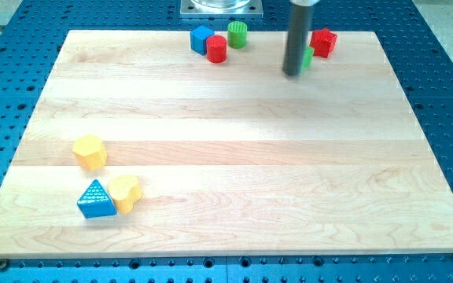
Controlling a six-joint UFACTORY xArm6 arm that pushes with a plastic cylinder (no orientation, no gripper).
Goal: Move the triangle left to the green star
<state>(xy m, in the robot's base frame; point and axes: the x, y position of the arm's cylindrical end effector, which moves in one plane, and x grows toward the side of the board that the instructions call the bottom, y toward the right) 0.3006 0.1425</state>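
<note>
A: Where is the triangle point(96, 199)?

B: Near left corner of the board point(234, 157), blue, touching a yellow heart point(124, 193) on its right. A yellow hexagon point(90, 151) sits just beyond them, apart.

A: And the star?

B: Far side. A bit of green point(308, 55) shows behind the rod, just left of a red block point(323, 42); I take that for the green star, though the shape is mostly hidden. My tip point(292, 74) rests right beside it, well apart from the triangle.

A: Any claw to speak of?

B: None. The arm ends in a plain rod, so nothing spreads or pinches; it only shoves.

A: How will the triangle handle?

B: Light, hard plastic by the look, on smooth wood, so it should slide easily but may spin if pushed off-centre. I'd press on its near left flat face, aiming far and right, and come in clear of the heart. The blue cube point(201, 38), red cylinder point(216, 49) and green cylinder point(237, 34) sit far left of the star, near where the triangle should end.
</note>
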